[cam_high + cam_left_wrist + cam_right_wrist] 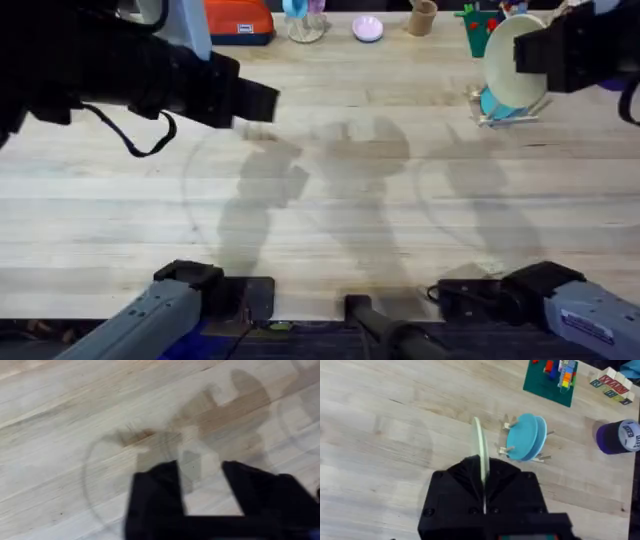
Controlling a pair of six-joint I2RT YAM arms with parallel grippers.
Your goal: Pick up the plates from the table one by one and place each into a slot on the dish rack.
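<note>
Right end effector [482, 485] clenched on the pale yellow-green plate [510, 62], held on edge. In the overhead view the plate hangs at the far right of the counter [330, 200], just above and overlapping the dish rack [500, 112]. Two teal-blue plates [526, 437] already stand upright in the rack's slots (right wrist view shows the held plate beside them, not touching). Left end effector [202, 485] released, fingers apart and holding nothing, over bare counter a little left of the middle. Pink dish [367, 28] and green baseplate [550, 382] sit near the far edge.
</note>
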